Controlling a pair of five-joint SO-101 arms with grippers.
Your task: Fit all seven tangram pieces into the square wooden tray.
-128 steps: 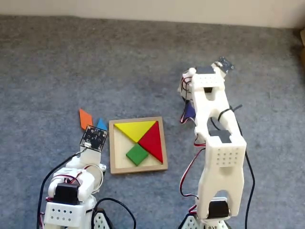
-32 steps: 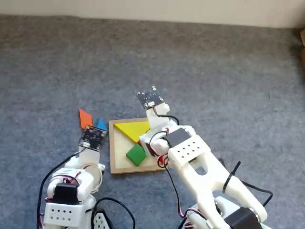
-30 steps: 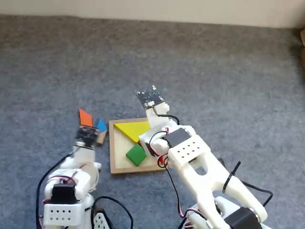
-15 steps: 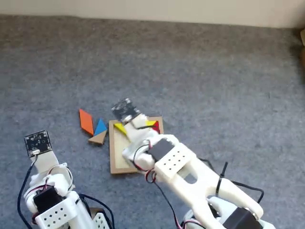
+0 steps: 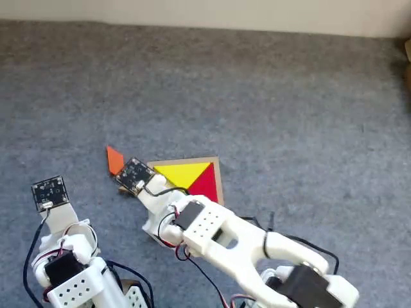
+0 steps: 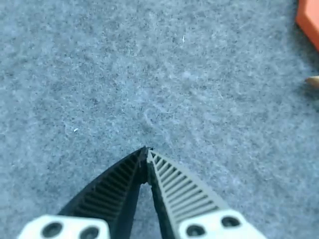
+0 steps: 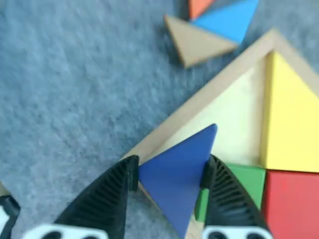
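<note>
My right gripper [image 7: 172, 169] is shut on a dark blue triangle [image 7: 180, 186], held above the near left rim of the square wooden tray [image 7: 209, 92]. Inside the tray lie a yellow triangle [image 7: 291, 119], a green square [image 7: 234, 186] and a red triangle [image 7: 291, 199]. Outside it, on the carpet, are a tan triangle [image 7: 197, 45], a light blue triangle [image 7: 229, 20] and an orange parallelogram [image 5: 114, 159]. From above, the right arm [image 5: 205, 231] crosses the tray [image 5: 217, 168] and covers its near half. My left gripper [image 6: 146, 159] is shut and empty over bare carpet.
Grey carpet covers the whole floor, with open room to the right of and behind the tray. The left arm [image 5: 64, 256] stands at the front left, apart from the loose pieces. A pale wall edge [image 5: 205, 13] runs along the back.
The right arm swung from the tray's right side across to its left side, carrying the blue triangle. The left arm pulled back to the left, away from the loose pieces.
</note>
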